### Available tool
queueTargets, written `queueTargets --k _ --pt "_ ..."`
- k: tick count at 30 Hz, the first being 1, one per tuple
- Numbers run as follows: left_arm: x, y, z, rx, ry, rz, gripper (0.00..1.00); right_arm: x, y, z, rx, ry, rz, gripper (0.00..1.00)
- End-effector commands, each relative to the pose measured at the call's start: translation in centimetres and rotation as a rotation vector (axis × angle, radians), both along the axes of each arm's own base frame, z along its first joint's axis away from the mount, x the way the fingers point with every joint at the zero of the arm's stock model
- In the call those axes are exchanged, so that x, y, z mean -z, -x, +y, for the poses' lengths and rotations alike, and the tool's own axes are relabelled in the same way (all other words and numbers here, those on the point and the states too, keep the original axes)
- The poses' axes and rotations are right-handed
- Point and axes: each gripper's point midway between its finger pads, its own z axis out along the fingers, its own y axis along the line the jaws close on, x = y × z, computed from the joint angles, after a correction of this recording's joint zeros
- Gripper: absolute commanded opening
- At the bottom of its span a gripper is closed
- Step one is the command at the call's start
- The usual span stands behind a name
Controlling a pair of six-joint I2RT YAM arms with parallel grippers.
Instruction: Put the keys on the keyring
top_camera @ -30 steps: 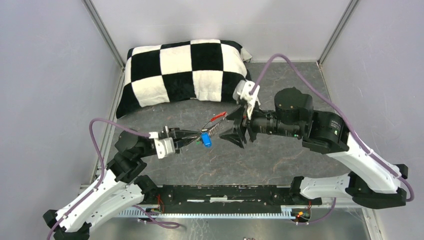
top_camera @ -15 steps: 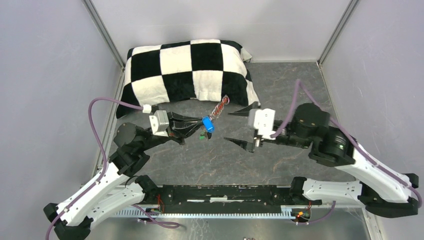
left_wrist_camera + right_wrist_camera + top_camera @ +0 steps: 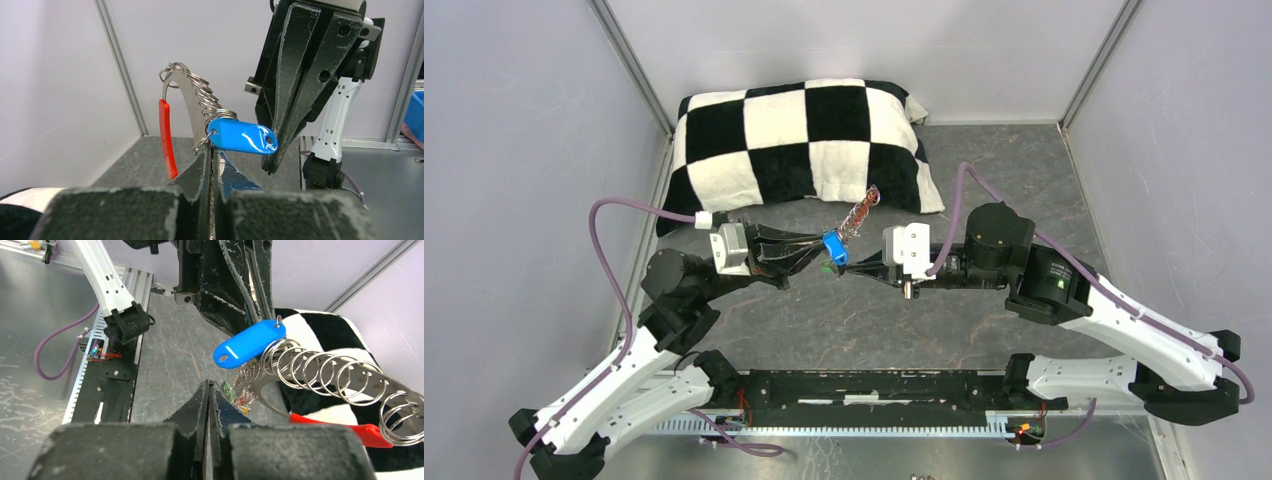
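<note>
Remote session, mid-task: my right gripper (image 3: 852, 268), gaping wide a moment earlier, had snapped shut on nothing I could see. It had also swung in until its tips sat just beside the blue key (image 3: 240, 138). The left gripper (image 3: 211, 157) stayed clamped on the keyring (image 3: 189, 97), held aloft with the blue key hanging from it. I judged a nudge or regrasp was coming.

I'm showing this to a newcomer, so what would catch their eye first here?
A bright blue key tag dangles from the keyring, a row of silvery coils, mid-air at the centre. The left gripper is shut on the keyring; the shut right gripper points at it. A checkered cushion lies behind.
</note>
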Motion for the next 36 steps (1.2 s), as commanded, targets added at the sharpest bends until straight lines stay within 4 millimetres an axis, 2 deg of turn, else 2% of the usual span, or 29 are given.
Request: queueTargets --k 1,18,24,31,33,36 --pt "-3.2 1.3 1.1 0.0 0.063 -0.122 0.02 -3.0 0.7 0.5 -0.03 -0.097 -0.012 0.05" --pt "-1.0 0.9 0.6 -0.008 0.011 -0.169 0.02 -7.1 1.7 2.1 -0.063 -0.28 0.024 0.08" --pt "-0.5 1.2 0.6 0.0 0.002 -0.186 0.02 -7.3 0.9 2.6 -0.009 -0.31 0.036 0.1" --pt "-0.7 1.6 1.0 -0.002 0.014 -0.191 0.02 -6.0 0.5 3.2 0.012 -0.25 0.061 0.14" --pt "-0.9 1.8 1.2 0.0 0.019 -0.193 0.02 -6.9 0.4 2.5 0.031 -0.267 0.06 0.17" --pt "-0.9 2.0 1.3 0.004 0.021 -0.193 0.02 -9.6 0.3 0.9 0.067 -0.294 0.044 0.26"
